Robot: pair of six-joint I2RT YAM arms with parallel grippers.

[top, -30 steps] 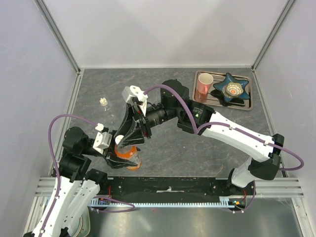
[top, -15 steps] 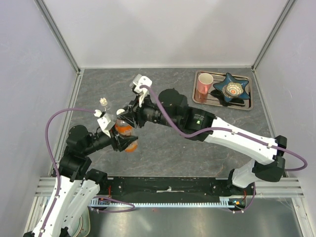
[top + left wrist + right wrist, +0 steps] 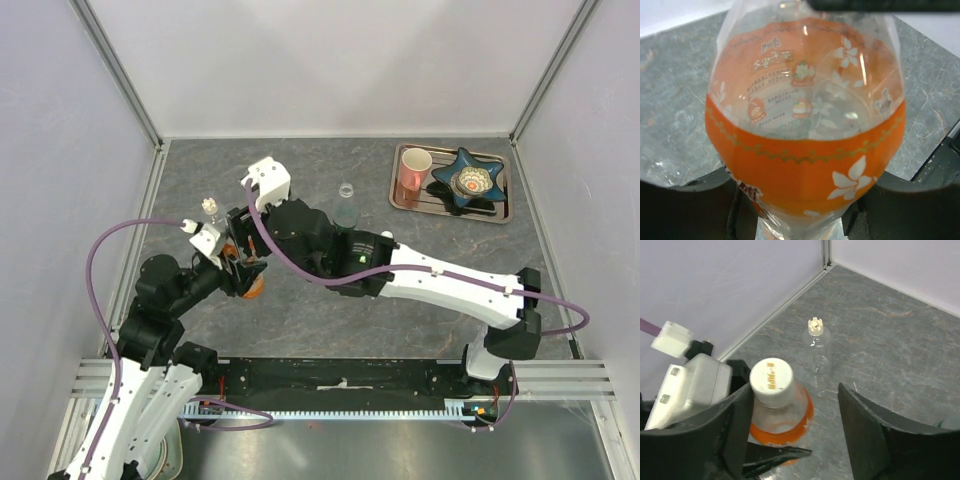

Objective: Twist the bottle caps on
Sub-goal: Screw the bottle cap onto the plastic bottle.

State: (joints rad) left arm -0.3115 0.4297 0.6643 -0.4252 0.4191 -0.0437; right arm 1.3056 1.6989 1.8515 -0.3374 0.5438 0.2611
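Note:
The orange-labelled bottle is held above the table at the left, with my left gripper shut on its lower body. A white cap sits on its neck. My right gripper is open above the bottle, one finger on either side of the capped neck, the left finger close to the cap. In the top view the two grippers meet over the bottle. A tiny clear bottle with a cream top stands just beyond. A green-labelled bottle stands mid-table.
At the back right a metal tray carries a pink mug and a blue star-shaped dish. A small pale round thing lies behind the green-labelled bottle. The left wall is close to the bottles.
The left gripper has carried the orange bottle from the front of the table back and to the left. The right gripper followed it and has opened off the cap.

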